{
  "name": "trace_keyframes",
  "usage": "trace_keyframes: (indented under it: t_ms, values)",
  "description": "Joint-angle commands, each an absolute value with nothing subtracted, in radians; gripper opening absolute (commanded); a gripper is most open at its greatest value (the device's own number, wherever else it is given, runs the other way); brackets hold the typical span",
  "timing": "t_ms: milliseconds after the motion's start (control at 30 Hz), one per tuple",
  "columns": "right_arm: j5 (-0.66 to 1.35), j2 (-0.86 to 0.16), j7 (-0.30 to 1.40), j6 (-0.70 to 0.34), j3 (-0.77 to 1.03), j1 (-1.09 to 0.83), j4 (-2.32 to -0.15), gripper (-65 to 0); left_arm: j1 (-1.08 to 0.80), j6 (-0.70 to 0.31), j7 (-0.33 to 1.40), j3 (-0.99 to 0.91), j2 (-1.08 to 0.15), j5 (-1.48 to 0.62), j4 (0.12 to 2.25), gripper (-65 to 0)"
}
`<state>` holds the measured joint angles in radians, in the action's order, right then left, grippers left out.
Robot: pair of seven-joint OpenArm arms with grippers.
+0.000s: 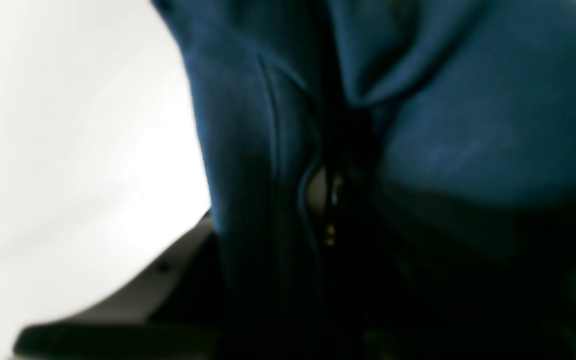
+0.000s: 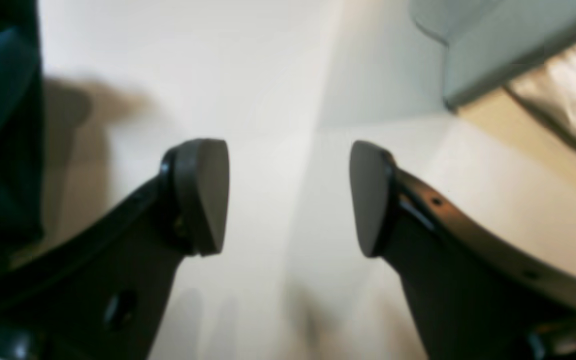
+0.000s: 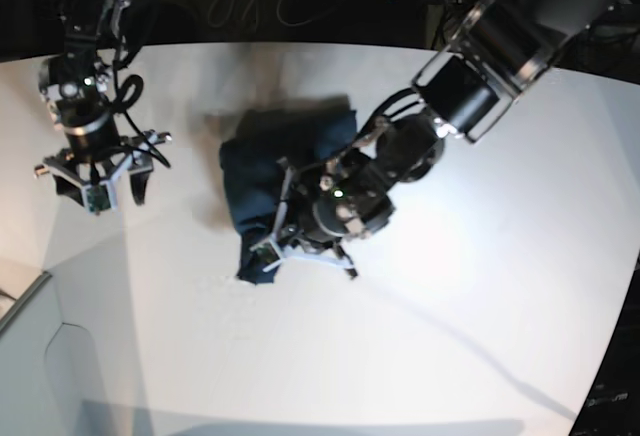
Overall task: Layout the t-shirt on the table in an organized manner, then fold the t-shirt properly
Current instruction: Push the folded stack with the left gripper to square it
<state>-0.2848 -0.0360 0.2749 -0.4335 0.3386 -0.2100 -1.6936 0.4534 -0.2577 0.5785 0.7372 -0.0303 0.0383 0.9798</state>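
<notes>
1. Left gripper point(image 3: 275, 246) sits on the near edge of the t-shirt point(image 3: 285, 171). In the left wrist view dark navy cloth fills the space ahead of the camera, folds and a stitched seam bunched right up to it. Fingers drawn nearly together, pinching a fold of the shirt's near edge.
2. The t-shirt lies as a crumpled heap near the middle of the table point(image 3: 480, 306), not spread; sleeves and neck cannot be told apart in the lump.
3. Handling, as judged: soft, light, limp knit. It should drape and sag from any one pinch point, and layers may come up together. A grip on a hem, a shoulder seam or a sleeve edge looks better than on mid-panel cloth, since seams give a firmer bite.
4. Risk: lifting by one point could drag the heap rather than open it; a second hold would probably be needed.
5. Farther off, the right gripper point(image 3: 98, 181) hangs over bare table, well apart from the shirt, fingers point(image 2: 203, 195) spread wide with nothing between them.
</notes>
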Motion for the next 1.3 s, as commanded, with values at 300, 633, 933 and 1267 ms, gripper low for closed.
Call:
trace_keyframes:
  t_ms: [300,633,933,1267]
  values:
    - [-0.278,-0.044,0.251,-0.440,0.406,-0.234,-1.715,-27.0,0.550,-0.255,0.461,0.822,0.050,0.039,0.809,-64.3]
    - [-0.278,-0.015,0.251,-0.440,0.401,-0.231,-1.715,-27.1,0.552,-0.255,0.460,0.814,0.047,0.039,0.828,-37.2]
    - [-0.278,-0.013,0.251,-0.440,0.400,-0.231,-1.715,-27.0,0.558,-0.248,0.461,0.812,-0.025,0.039,0.998,-20.7]
    - [-0.278,0.018,0.248,-0.441,0.344,-0.248,-1.728,-30.8,0.492,-0.248,0.463,0.601,-0.185,0.038,1.314,-14.1]
